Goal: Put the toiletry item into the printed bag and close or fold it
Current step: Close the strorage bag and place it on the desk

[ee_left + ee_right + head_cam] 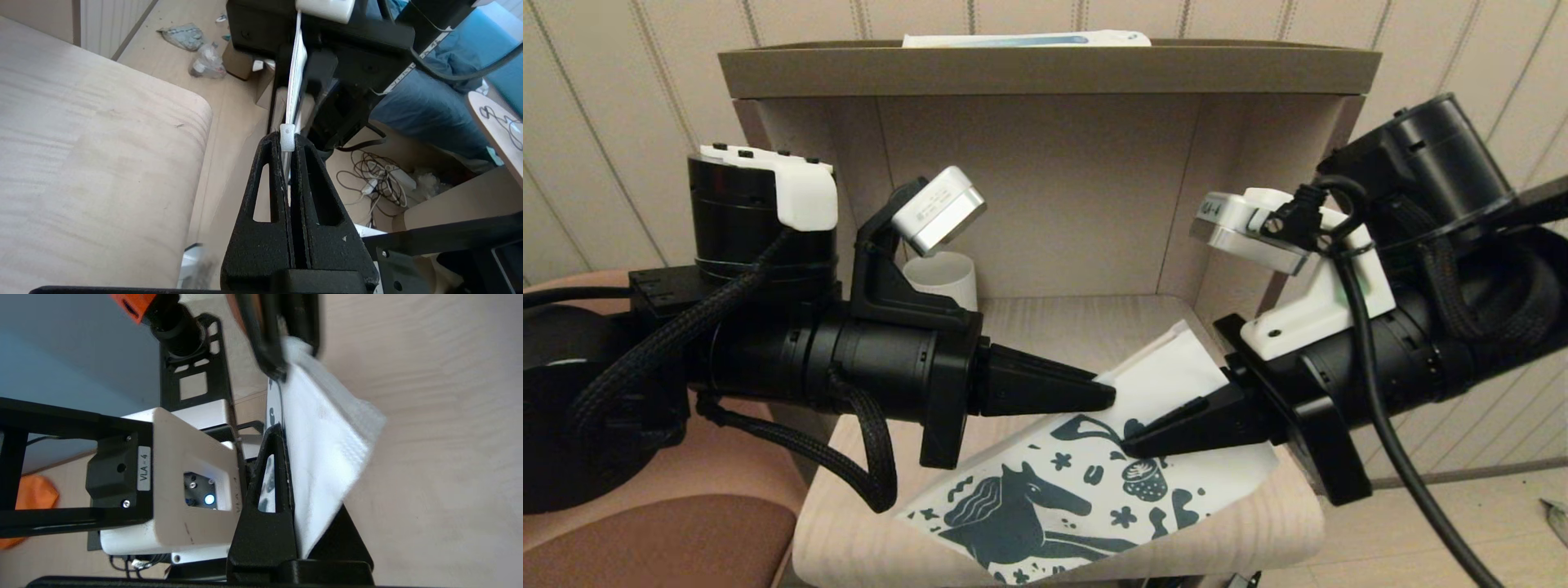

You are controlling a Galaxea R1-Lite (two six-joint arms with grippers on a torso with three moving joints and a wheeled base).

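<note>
- Over the pale wood worktop (pixel 1086 327), my left hand (pixel 1104 395) is clamped on the zip slider (pixel 287 136) of the printed bag (pixel 1094 482), apparently to hold that end steady.
- Across from it, my right hand (pixel 1131 445) pinches the bag's right-hand side, keeping it taut and tilted off the surface.
- Behind stand a white cup (pixel 943 278) and a shelf (pixel 1045 69).

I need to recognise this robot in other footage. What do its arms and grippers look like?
Both arms are black cylinders wrapped with braided black cable sleeves. The left gripper and right gripper have black, tapered wedge fingers with triangular cut-outs. Each wrist carries a silver-white camera, on a black bracket on the left and a white one on the right. One mount is labelled "VLA-4".
</note>
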